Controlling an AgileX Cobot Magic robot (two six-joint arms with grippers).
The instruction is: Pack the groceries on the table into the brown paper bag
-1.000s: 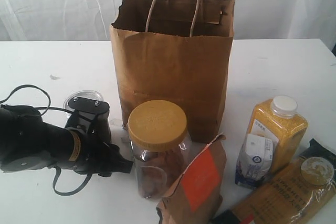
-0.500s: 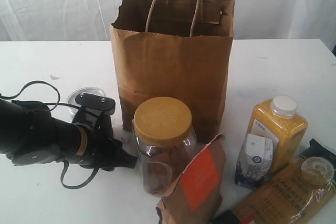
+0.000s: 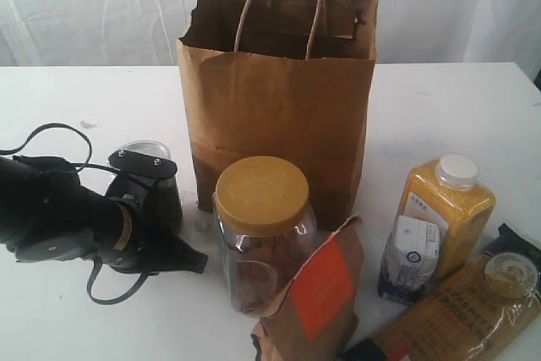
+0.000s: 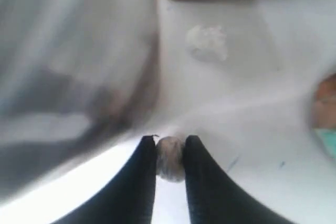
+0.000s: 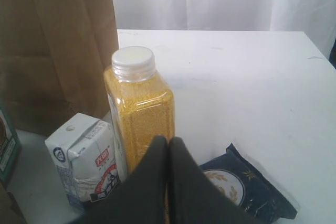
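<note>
Left gripper [image 4: 170,141] low and closing, dark can [image 3: 145,149] seemingly upright

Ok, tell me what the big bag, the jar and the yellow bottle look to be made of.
Brown paper bag: matte kraft paper, creased, ragged rim, twisted paper handles.
Jar: clear glossy plastic or glass, contents show through; tan lid looks like matte plastic.
Yellow bottle: clear plastic probably, yellow grains visible, white cap.
</note>
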